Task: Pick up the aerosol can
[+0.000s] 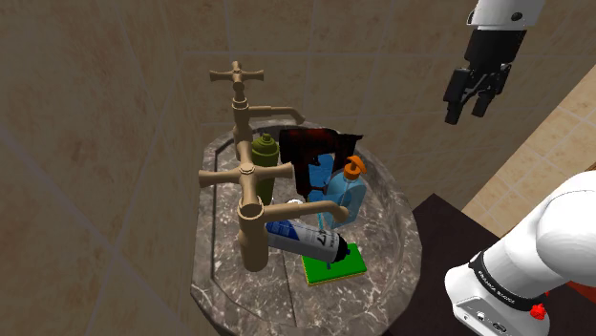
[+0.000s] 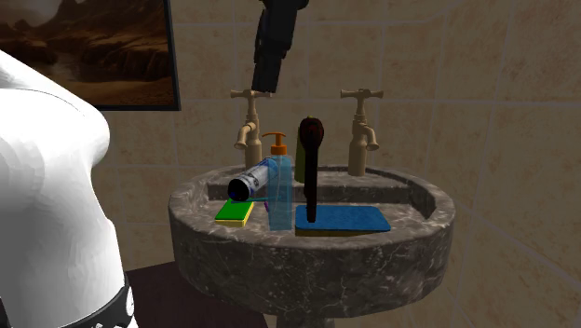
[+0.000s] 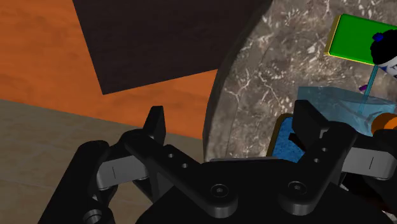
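Note:
The aerosol can (image 1: 304,238) is white and blue with a black cap. It lies tilted in the dark marble sink (image 1: 387,196), its capped end over a green sponge (image 1: 334,263). From the second exterior view the can (image 2: 251,179) points its cap outward beside a blue pump bottle (image 2: 279,194). My gripper (image 1: 466,110) hangs open and empty, high above and off to the shoulder view's right of the basin. In the wrist view the gripper (image 3: 232,124) is over the sink rim (image 3: 254,76), and the can's cap (image 3: 385,48) is far off to one side.
Two tan cross-handled taps (image 1: 250,177) stand at the basin's edge. An olive bottle (image 1: 265,153), a dark brush (image 2: 310,168), an orange-topped blue bottle (image 1: 344,191) and a blue sponge (image 2: 343,219) crowd the basin. The dark stand top (image 1: 449,220) lies beside the sink.

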Controlling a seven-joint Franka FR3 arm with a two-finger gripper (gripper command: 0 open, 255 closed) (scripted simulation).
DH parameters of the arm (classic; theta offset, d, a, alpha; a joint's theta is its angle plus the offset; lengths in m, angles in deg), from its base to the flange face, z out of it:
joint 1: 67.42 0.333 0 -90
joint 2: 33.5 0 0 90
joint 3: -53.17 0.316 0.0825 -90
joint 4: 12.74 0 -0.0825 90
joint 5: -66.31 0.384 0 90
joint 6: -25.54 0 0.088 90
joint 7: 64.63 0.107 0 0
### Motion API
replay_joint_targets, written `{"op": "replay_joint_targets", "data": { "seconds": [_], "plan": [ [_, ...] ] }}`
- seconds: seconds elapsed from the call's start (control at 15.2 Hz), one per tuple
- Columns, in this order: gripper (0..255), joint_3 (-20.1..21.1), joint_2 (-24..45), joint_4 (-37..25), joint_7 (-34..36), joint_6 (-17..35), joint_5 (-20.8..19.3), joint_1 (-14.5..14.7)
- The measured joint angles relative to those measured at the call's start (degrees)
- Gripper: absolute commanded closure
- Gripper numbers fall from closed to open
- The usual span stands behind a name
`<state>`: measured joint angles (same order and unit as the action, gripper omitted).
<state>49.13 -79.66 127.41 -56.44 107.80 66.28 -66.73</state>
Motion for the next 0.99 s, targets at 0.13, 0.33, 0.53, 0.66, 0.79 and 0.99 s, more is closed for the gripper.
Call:
{"op": "replay_joint_targets", "data": {
  "seconds": [0.13,0.33,0.53,0.66,0.79,0.99],
  "plan": [
    [0,0.0,1.1,-0.3,-0.3,0.5,0.4,0.4],
    [0,-0.4,7.3,-3.4,-2.8,2.3,2.1,2.4],
    [0,-0.4,15.1,-7.7,-5.4,4.1,4.5,4.8],
    [0,-0.3,19.4,-9.8,-7.3,5.1,6.1,6.3],
    [0,-0.1,23.7,-13.0,-9.1,5.1,7.8,7.7],
    [0,0.3,31.4,-18.9,-12.1,5.2,10.2,9.6]
  ]
}}
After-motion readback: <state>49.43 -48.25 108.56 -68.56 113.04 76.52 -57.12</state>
